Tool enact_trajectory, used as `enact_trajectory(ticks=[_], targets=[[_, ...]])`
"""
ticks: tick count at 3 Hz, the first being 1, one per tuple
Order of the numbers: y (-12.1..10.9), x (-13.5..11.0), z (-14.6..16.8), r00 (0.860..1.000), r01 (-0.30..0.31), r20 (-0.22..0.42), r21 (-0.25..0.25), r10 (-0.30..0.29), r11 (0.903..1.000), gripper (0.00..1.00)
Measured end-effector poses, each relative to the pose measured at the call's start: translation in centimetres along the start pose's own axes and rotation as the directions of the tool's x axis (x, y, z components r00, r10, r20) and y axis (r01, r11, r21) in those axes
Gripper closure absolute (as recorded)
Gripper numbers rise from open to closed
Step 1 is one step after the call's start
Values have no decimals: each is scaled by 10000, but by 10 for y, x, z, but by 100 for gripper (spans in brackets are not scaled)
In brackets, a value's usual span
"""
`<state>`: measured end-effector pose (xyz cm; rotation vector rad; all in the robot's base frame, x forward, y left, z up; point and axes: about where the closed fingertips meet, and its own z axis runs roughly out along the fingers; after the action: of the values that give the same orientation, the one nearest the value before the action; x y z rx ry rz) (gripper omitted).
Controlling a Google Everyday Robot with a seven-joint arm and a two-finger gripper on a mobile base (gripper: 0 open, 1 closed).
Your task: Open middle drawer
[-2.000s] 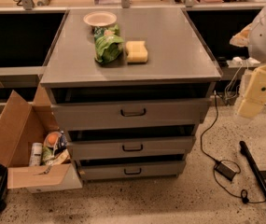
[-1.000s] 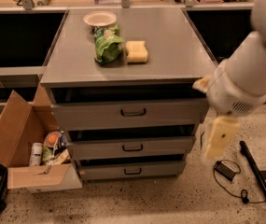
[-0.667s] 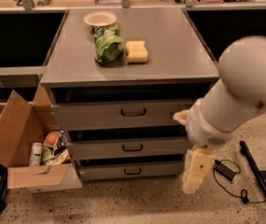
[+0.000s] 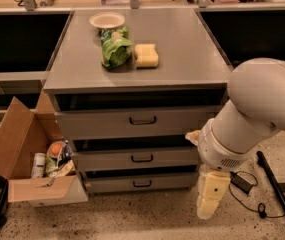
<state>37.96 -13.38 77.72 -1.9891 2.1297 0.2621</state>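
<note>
The grey cabinet (image 4: 137, 64) has three drawers stacked on its front. The middle drawer (image 4: 102, 160) is the mid-sized grey front with a small dark loop handle (image 4: 142, 158), and it looks shut. The taller top drawer (image 4: 97, 123) is above it and the slim bottom drawer (image 4: 107, 184) is below. My gripper (image 4: 207, 211) is cream-coloured and hangs pointing down at the cabinet's lower right corner, to the right of and below the middle drawer's handle, not touching it. My white arm (image 4: 252, 114) covers the drawers' right ends.
An open cardboard box (image 4: 17, 149) with bottles stands on the floor left of the cabinet. A white bowl (image 4: 107, 20), a green bag (image 4: 115, 48) and a yellow sponge (image 4: 146, 55) lie on the cabinet top. A black adapter (image 4: 241, 182), cables and a dark bar (image 4: 277, 194) lie on the floor at the right.
My arm has swung from the upper right down and left across the cabinet's right side. The gripper has dropped. The drawers have not moved.
</note>
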Motion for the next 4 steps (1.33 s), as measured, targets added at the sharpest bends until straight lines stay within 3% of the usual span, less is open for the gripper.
enact_trajectory(ticks=[1, 2, 3, 4], targets=[[0, 4, 29, 9978, 70, -657, -431, -98, 9990, 0], [0, 54, 124, 9926, -256, -1208, -1484, 76, 9886, 0], [-8, 93, 191, 9941, -671, -966, -1991, 486, 9777, 0], [-1, 97, 208, 9944, -776, -890, -2382, 578, 9681, 0]])
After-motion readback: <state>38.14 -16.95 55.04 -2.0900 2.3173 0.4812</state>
